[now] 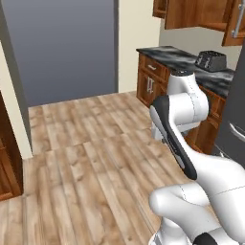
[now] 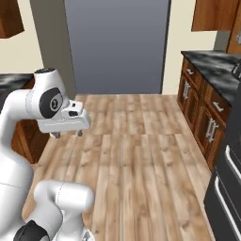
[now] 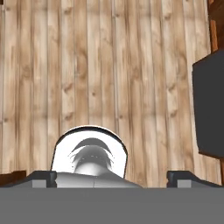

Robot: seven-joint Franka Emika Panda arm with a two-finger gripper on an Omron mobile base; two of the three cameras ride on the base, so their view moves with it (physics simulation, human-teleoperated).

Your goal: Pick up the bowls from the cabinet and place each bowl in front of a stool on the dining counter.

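The gripper [image 3: 112,178] hangs over the plank floor [image 3: 87,65] with its jaws spread wide and nothing between them. Beyond the floor, to the arm's right, the toaster [image 1: 211,60] sits on the marbled wall counter [image 1: 167,53]; the wall cabinet [image 1: 201,14] hangs above the toaster, doors open, bar handle [image 1: 238,21] grey.

A toaster [image 1: 211,61] sits on the wall counter [image 1: 189,58], right of the floor [image 1: 91,158], below cabinets [image 1: 196,14].

Wood plank floor [image 2: 141,155]; grey wall panel [image 2: 117,47] far; drawer units [image 2: 202,113] right; open, empty gripper [image 2: 67,134] left.
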